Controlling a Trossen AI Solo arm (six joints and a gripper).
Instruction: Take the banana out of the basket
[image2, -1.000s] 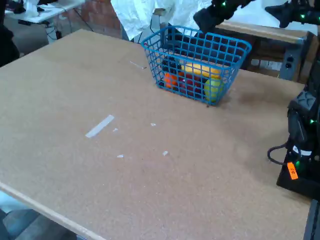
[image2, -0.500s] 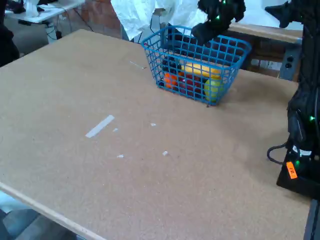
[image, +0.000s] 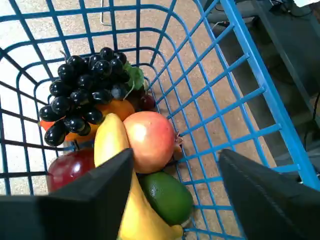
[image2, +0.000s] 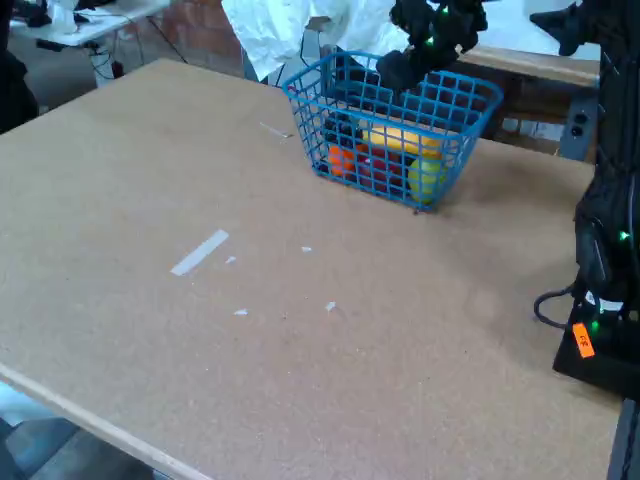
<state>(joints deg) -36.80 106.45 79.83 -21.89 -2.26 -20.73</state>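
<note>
The tool (image: 172, 175) hangs just above the basket (image: 260, 90) with its two dark fingers (image: 95, 195) spread wide and nothing between them; in the wrist view the left finger sits over the banana (image: 117, 170) and the right one close to the basket's side wall. The banana lies inside the basket, wedged among a pinkish pomegranate (image: 150, 140), a red apple (image: 70, 167), a green fruit (image: 167, 195) and an orange (image: 115, 107) under a bunch of black grapes (image: 82, 90). It looks like a smooth, glossy plastic toy, so probably light and stiff but slippery; a grip across its narrow width near the exposed upper half seems best, since the lower end is hemmed in by the green fruit. The wrist view alone shows how the fruit is packed and which part of the banana is free. The fixed view shows instead the basket (image2: 392, 125) standing near the far edge of the worktop (image2: 250, 300), the banana (image2: 402, 140) as a yellow streak behind the wire, and the tool (image2: 395, 68) at the rim
</note>
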